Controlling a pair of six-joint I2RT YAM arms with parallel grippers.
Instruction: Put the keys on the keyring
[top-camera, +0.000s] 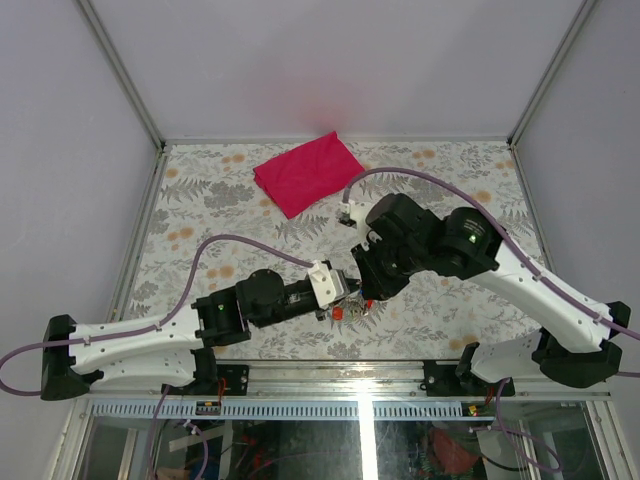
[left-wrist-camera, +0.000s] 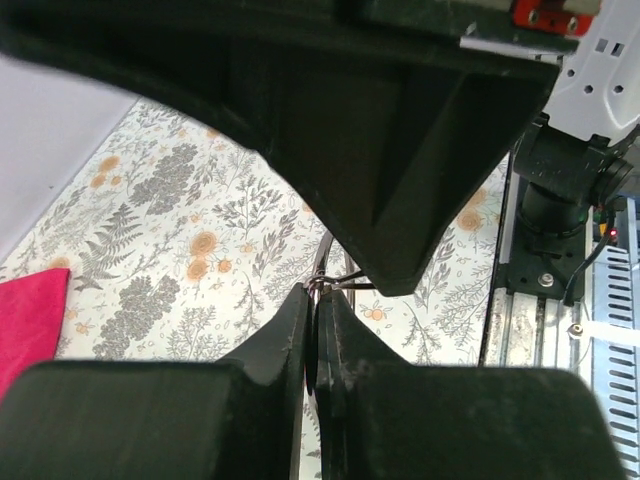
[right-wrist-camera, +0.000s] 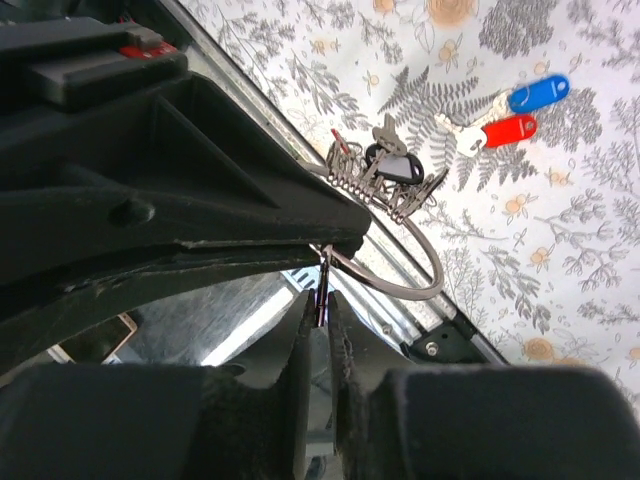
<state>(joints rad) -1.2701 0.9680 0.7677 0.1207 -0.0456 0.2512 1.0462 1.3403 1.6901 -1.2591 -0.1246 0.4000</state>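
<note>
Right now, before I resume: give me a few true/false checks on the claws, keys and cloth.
1. The left claw and the right claw both pinch the keyring. True.
2. The red key and blue key hang on the keyring. False: they lie on the table beside its bunch.
3. The magenta cloth lies beyond both claws, untouched. True.
4. The left claw is wide open. False: it is shut on the ring wire.

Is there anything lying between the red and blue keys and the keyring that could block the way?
Nothing lies between them in the right wrist view: only flowered table separates the keys from the keyring. The ring's own bunch of dark keys sits on the side facing them.
</note>
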